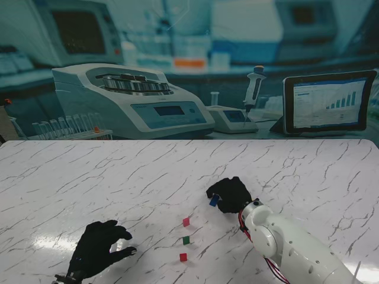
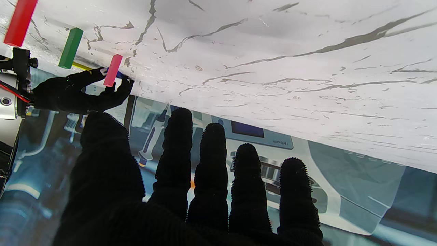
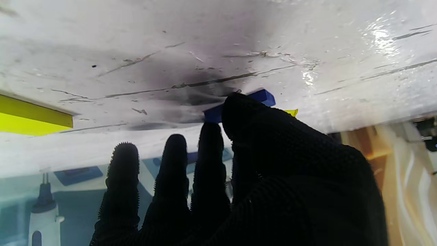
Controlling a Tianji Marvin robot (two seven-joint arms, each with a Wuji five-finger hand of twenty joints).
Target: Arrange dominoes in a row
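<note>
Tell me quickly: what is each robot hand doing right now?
Left robot hand: open, holding nothing.
Right robot hand: part open, at the blue domino.

- We've got three dominoes standing on the table (image 1: 71,177), so take the middle domino (image 1: 186,240) as the landmark.
- Nearest domino (image 1: 183,257) sits just nearer to us.
- Farthest domino (image 1: 186,222) sits just beyond it.
- Right hand (image 1: 230,194) is farther right; left hand (image 1: 98,247) well left.

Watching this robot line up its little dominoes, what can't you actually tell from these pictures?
- Blue domino: the right hand covers most of it in the stand view; the thumb covers its middle in the right wrist view.
- Yellow piece: cut off by the right wrist view's edge.
- Red domino: cropped by the left wrist view's edge.
- Any domino markings: too small in the stand view.
</note>
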